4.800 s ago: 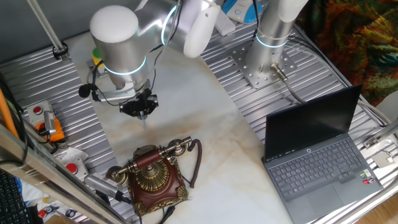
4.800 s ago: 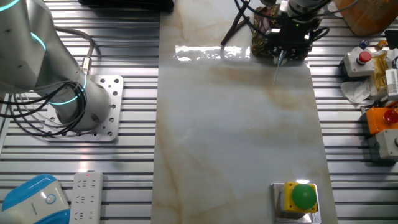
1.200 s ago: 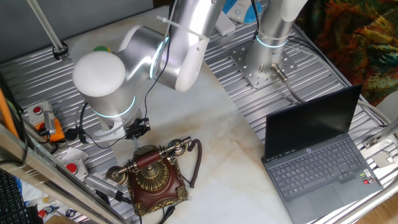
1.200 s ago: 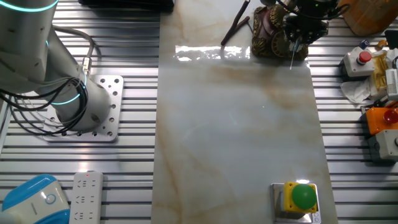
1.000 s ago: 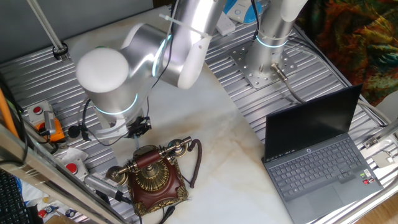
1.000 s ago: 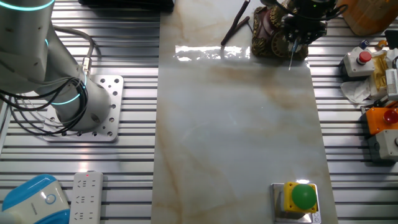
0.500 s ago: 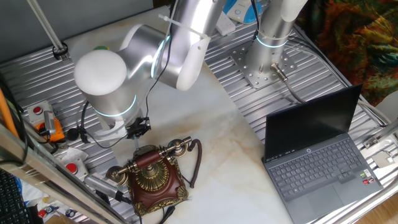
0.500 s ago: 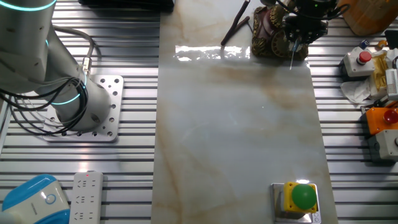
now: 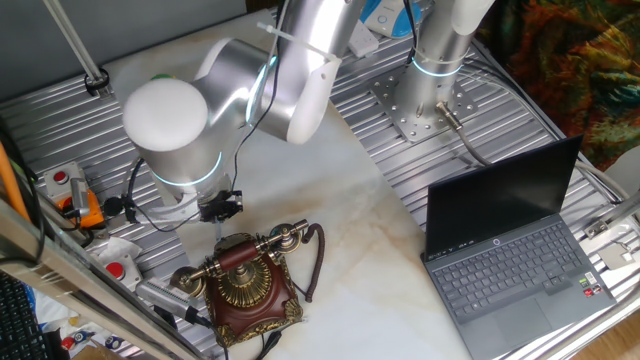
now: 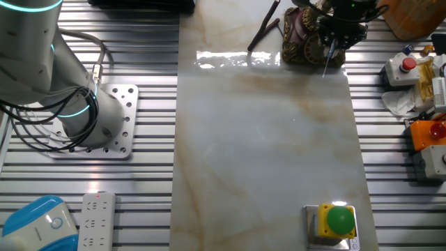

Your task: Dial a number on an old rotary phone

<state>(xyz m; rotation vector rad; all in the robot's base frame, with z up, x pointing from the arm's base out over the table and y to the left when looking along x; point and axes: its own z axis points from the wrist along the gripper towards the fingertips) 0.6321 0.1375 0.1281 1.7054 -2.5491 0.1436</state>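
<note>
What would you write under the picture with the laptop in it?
Robot gripper hovers above the old rotary phone, beside an open laptop.

My counter is a pale marble-like slab running down the middle of the frame, glare streaking its upper part. Ribbed aluminium decking flanks it left and right. In one fixed view, patterned orange-green fabric fills the upper right corner.

Phone sits at the near left of the table, gripper poised just behind it; laptop lies well apart at the near right, arm base far behind it
</note>
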